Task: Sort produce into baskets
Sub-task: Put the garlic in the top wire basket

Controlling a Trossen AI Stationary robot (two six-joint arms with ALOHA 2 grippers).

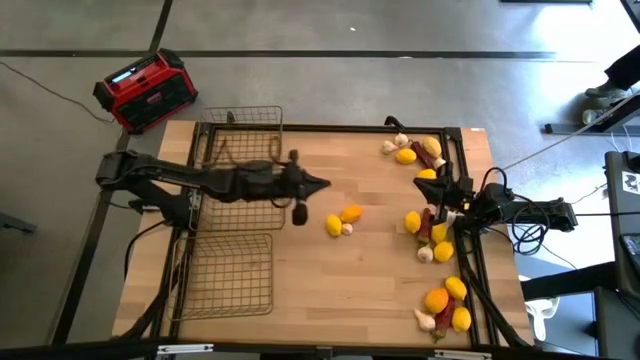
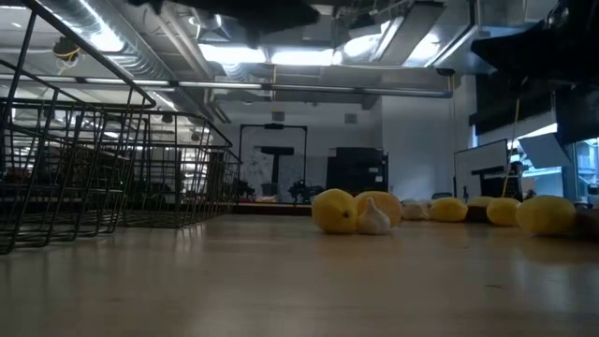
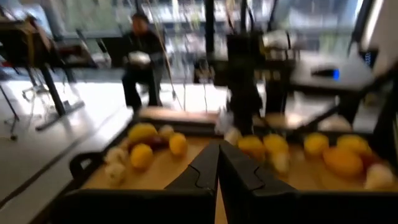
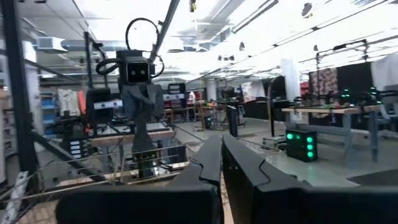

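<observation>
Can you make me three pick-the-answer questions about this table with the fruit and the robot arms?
1. Where does most of the produce lie?
A. along the table's right side
B. inside the baskets
C. on the floor

2. What colour is the box on the floor?
A. blue
B. red and black
C. green

3. How are the left gripper fingers?
A. wide open
B. holding a lemon
C. shut, holding nothing

Answers:
1 A, the high view shows lemons, oranges and garlic strung along the right side, while the baskets hold none.
2 B, it shows red with black edges.
3 C, the left wrist view shows its fingers pressed together, with nothing between.
</observation>
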